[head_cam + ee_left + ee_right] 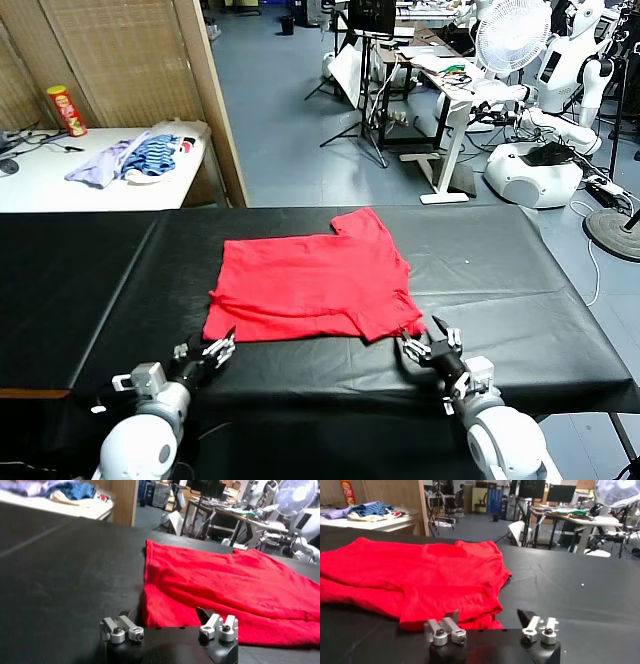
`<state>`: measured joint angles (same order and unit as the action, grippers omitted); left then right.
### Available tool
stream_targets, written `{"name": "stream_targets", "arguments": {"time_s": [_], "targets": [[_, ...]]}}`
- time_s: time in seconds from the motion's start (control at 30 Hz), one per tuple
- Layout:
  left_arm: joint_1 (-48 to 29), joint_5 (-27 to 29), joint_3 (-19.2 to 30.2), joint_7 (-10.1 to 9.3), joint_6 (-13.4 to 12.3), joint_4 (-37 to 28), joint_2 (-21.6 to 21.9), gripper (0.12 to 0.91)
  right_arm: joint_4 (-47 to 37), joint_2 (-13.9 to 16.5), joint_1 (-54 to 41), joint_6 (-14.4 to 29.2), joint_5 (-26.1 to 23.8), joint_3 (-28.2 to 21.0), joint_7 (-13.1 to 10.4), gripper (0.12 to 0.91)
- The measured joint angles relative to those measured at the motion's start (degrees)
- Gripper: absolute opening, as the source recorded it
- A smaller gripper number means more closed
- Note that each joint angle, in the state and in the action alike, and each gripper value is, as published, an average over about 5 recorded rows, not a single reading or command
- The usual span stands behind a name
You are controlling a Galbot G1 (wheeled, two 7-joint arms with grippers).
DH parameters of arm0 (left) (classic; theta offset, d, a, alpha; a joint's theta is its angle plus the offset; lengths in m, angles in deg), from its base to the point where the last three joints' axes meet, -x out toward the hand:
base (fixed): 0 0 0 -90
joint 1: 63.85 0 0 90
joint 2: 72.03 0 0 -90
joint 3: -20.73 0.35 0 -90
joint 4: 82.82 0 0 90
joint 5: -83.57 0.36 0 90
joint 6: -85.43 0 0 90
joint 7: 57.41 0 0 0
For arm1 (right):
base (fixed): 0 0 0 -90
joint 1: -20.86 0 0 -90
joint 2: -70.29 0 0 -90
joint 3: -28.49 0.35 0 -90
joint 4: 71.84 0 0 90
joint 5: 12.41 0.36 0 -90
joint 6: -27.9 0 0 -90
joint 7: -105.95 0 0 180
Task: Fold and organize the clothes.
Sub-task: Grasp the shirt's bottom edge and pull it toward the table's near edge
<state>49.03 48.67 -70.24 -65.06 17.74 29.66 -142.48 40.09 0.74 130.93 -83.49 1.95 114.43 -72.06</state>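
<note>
You are hovering both grippers, left [222, 345] and right [418, 337], spread and empty, at the T-shirt's [310, 285] near corners; pinch both evenly.

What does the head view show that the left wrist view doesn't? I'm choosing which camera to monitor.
Only the head view shows both grippers, left gripper and right gripper, at the near corners of the red T-shirt, plus a red can. Only the left wrist view shows its open fingers close beside the near hem. Both show the shirt on the black table.
</note>
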Motion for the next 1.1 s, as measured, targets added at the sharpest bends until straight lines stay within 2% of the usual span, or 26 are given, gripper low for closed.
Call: {"name": "stream_targets", "arguments": {"time_s": [0.07, 0.23, 0.3, 0.4, 0.67, 0.73, 0.83, 0.93, 1.03, 1.1], "targets": [[0.1, 0.0, 0.0, 0.17, 0.0, 0.0, -0.1, 0.524, 0.3, -0.3, 0.2, -0.7, 0.5, -0.1, -0.8, 0.132], [0.9, 2.7, 0.5, -0.26, -0.5, 0.8, -0.5, 0.239, 2.2, -0.8, 1.4, -4.1, 2.6, 0.0, -3.6, 0.130], [1.5, 5.2, 0.8, -1.08, -1.1, 1.4, -0.5, 0.162, 3.4, -0.6, 2.3, -5.5, 2.9, 0.2, -4.2, 0.130], [3.0, 9.4, 1.2, -2.09, -1.8, 2.6, -0.1, 0.132, 5.8, -0.2, 4.4, -7.4, 3.0, 0.9, -5.0, 0.130], [10.2, 14.0, 1.0, -2.81, -0.9, 8.5, -0.2, 0.128, 11.5, 1.8, 10.3, -9.9, 3.8, 2.7, -5.0, 0.140], [12.3, 14.3, 0.9, -3.21, -0.3, 10.0, -0.5, 0.128, 12.5, 2.1, 11.2, -10.2, 4.3, 3.1, -4.6, 0.194], [14.9, 14.2, 0.4, -3.71, 0.5, 12.0, -0.8, 0.145, 14.0, 2.6, 12.5, -10.5, 5.0, 3.7, -4.3, 0.348], [16.6, 14.1, -0.4, -3.99, 1.3, 13.7, -0.7, 0.255, 16.1, 2.9, 13.9, -11.6, 5.4, 4.6, -4.9, 0.515], [17.8, 14.5, -1.2, -4.43, 2.2, 15.0, -0.3, 0.422, 18.9, 3.5, 15.4, -13.8, 5.8, 5.5, -5.6, 0.678], [18.6, 14.6, -1.8, -4.66, 2.9, 16.0, 0.0, 0.540, 20.9, 4.1, 16.1, -15.0, 6.9, 6.3, -6.0, 0.753]]}}
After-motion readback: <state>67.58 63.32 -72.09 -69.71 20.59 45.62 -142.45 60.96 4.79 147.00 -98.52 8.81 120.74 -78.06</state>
